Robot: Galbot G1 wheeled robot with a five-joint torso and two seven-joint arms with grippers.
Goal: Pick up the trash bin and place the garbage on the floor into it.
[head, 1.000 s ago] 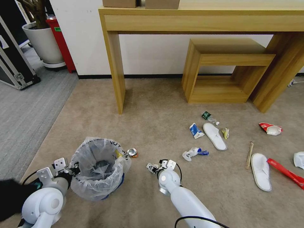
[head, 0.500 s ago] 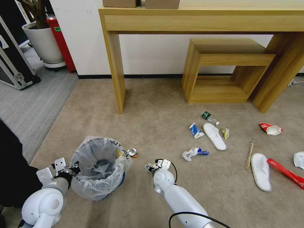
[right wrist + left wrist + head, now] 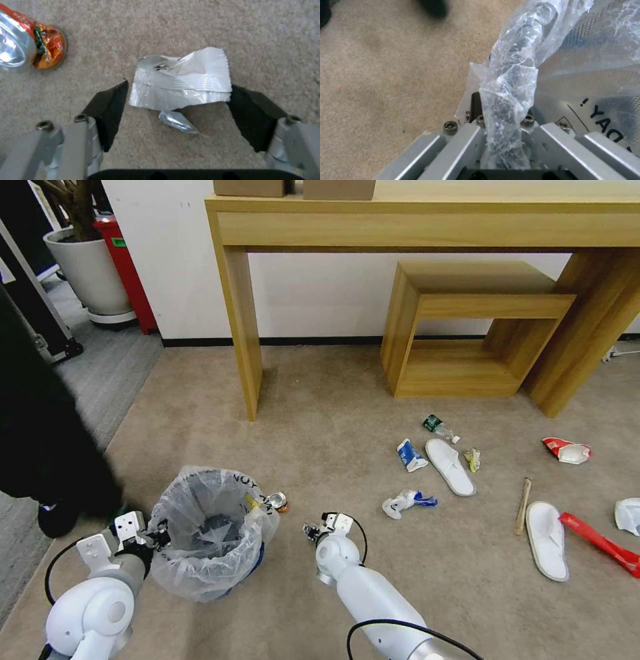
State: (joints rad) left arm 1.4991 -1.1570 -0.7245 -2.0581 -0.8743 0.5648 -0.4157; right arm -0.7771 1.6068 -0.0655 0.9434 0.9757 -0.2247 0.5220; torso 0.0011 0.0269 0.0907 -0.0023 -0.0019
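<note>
Beige carpet (image 3: 333, 400) was spread beneath a wooden desk (image 3: 427, 220), the bag-lined trash bin (image 3: 207, 533) was clamped at its rim by the left gripper (image 3: 152, 537), and a silver wrapper (image 3: 181, 82) was straddled by the right gripper (image 3: 178, 100), jaws wide.

white wall (image 3: 320, 293) | wooden desk (image 3: 427, 220) | grey carpet strip (image 3: 120, 373) | potted plant (image 3: 87, 267)

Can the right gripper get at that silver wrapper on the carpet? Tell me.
Probably yes. The right gripper is open, its fingers on either side of the silver wrapper on the carpet, with nothing between. The can lies off to one side.
</note>
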